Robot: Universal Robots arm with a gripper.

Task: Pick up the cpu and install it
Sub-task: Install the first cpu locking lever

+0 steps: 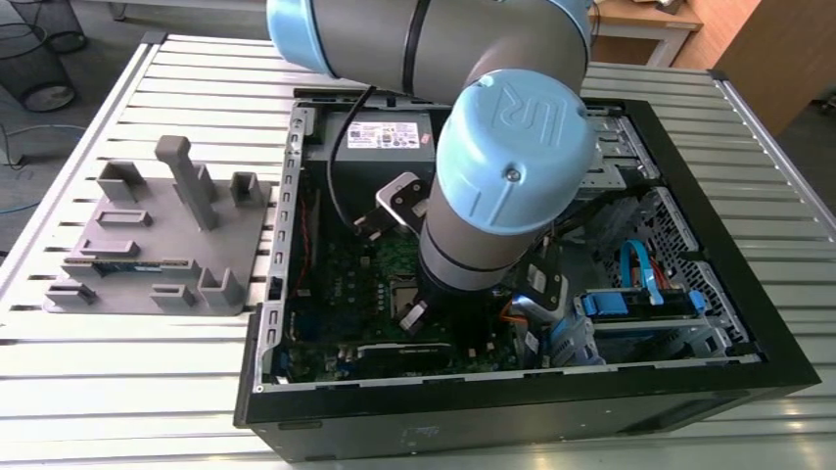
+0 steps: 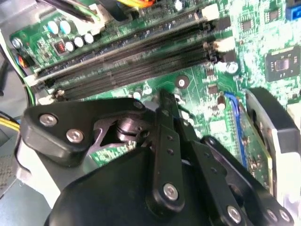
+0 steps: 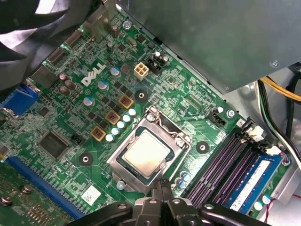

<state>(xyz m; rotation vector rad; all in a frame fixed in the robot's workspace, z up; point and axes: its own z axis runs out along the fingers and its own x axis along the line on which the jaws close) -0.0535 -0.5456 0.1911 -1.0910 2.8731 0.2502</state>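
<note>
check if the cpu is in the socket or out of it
In the socket: in the first wrist view the cpu lies flat inside the silver socket frame on the motherboard.

In the exterior view the arm (image 1: 510, 176) hides most of the motherboard (image 1: 372, 272); the first wrist view crops the fingers (image 3: 161, 190).

"What does the arm look like?"
"It's a thick grey tubular robot arm (image 1: 487, 235) with pale-blue round joint caps (image 1: 516, 122). One cap has raised lettering and a small screw (image 1: 512, 175). A thin black cable (image 1: 415, 41) crosses it."
"And the claw?"
"It's a matt black linked claw (image 3: 162, 190) with shiny silver screw heads (image 2: 75, 136)."
</note>
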